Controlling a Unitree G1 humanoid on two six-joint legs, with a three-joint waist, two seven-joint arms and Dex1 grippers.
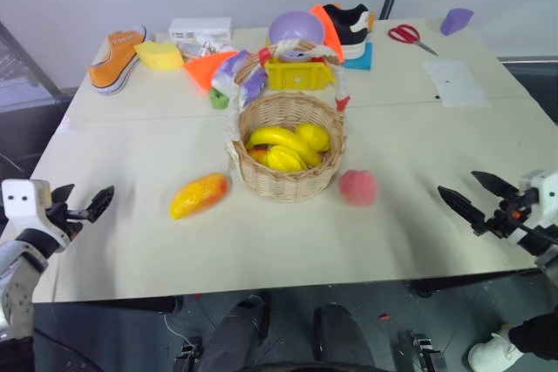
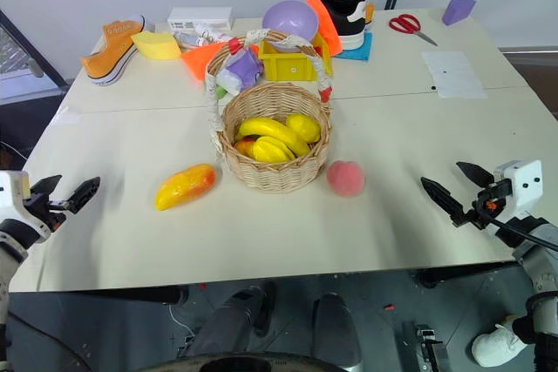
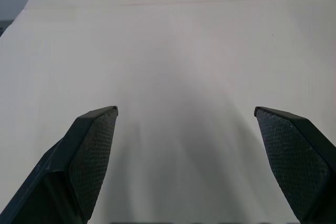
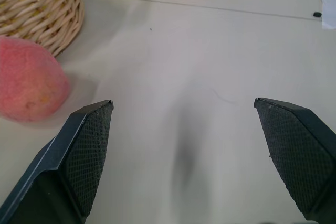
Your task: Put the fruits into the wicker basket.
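Observation:
The wicker basket (image 1: 288,182) stands mid-table with yellow bananas and a lemon inside, its wrapped handle arching above. An oval yellow-orange mango-like fruit (image 1: 199,195) lies on the table just left of it. A fuzzy pink peach (image 1: 358,187) rests just right of it, also seen as the peach (image 4: 29,87) in the right wrist view beside the basket wall (image 4: 42,9). My left gripper (image 1: 87,200) hovers open at the table's left edge, far from the mango. My right gripper (image 1: 475,198) is open over the right edge, a short way right of the peach.
At the back are a yellow plastic bin (image 1: 299,75), a purple bowl (image 1: 296,28), an orange shoe (image 1: 118,58), a black-and-white shoe (image 1: 350,23), red scissors (image 1: 407,35), a paper sheet (image 1: 456,82) and a small green object (image 1: 218,98). The table's front edge (image 1: 279,280) runs below both grippers.

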